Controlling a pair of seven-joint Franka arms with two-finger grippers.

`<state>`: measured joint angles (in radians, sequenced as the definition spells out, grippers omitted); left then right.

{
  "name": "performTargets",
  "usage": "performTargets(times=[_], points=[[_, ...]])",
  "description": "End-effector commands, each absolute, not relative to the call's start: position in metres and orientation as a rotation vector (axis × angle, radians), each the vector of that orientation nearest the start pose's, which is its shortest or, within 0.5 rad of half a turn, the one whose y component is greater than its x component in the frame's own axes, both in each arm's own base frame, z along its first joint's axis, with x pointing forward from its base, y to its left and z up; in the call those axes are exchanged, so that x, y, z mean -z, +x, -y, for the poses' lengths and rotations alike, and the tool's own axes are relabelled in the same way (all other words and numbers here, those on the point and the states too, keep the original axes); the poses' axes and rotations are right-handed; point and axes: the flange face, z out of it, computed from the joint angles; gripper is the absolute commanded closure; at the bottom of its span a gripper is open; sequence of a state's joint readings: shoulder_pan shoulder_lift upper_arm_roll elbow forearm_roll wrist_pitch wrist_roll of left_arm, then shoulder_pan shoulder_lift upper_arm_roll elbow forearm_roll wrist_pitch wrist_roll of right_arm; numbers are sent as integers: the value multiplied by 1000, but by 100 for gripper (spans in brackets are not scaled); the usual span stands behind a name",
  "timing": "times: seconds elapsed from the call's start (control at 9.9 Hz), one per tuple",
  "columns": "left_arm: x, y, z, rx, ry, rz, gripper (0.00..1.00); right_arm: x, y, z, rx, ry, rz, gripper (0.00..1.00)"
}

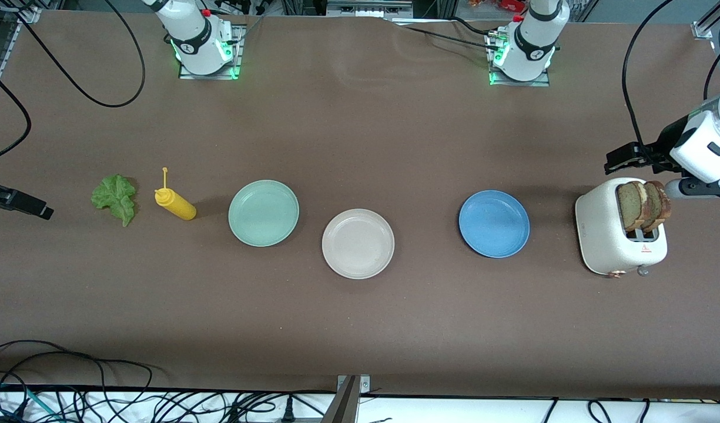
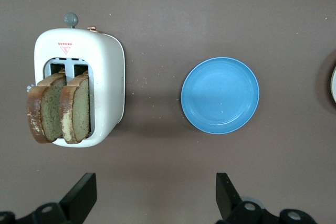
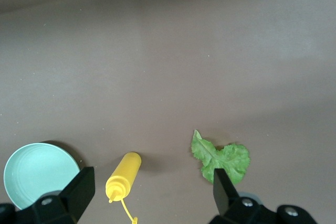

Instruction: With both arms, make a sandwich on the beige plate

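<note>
1. Beige plate empty, mid-table.
2. Bread slices upright in toaster, left arm's end; lettuce leaf at right arm's end.
3. Left gripper fingers apart, over table beside toaster.
4. Right gripper fingers apart, above lettuce and mustard bottle.

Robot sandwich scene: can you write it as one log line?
round beige plate: bare | two bread slices: in white toaster | green lettuce leaf: on table | left gripper, right gripper: open

From the right arm's end of the desk toward the left arm's end lie the lettuce leaf, squeeze bottle, three plates, then the toaster holding two bread slices.
</note>
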<state>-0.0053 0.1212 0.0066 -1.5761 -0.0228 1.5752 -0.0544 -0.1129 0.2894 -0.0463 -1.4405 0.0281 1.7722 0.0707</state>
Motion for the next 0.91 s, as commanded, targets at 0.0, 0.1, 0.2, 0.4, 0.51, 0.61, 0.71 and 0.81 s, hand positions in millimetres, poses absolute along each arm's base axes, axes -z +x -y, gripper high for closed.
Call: performTargets(times=[0.0, 0.1, 0.2, 0.4, 0.51, 0.61, 0.71, 0.81], points=[[-552, 591, -1, -204, -3152, 65, 0, -532, 644, 97, 80, -3115, -346, 0], [-547, 592, -6, -218, -3150, 77, 0, -532, 644, 96, 80, -3115, -344, 0], [-545, 593, -6, -223, -3149, 77, 0, -532, 644, 97, 80, -3115, -346, 0], [-543, 593, -8, -227, -3143, 78, 0, -532, 644, 97, 80, -3115, -346, 0], [-542, 593, -9, -229, -3134, 77, 0, -532, 644, 97, 80, -3115, -346, 0], [-541, 594, -9, -231, -3133, 77, 0, -532, 644, 96, 80, -3115, -344, 0], [-541, 594, -9, -229, -3134, 77, 0, -532, 644, 96, 80, -3115, -344, 0], [-541, 594, -9, -231, -3133, 77, 0, -532, 644, 97, 80, -3115, -346, 0]])
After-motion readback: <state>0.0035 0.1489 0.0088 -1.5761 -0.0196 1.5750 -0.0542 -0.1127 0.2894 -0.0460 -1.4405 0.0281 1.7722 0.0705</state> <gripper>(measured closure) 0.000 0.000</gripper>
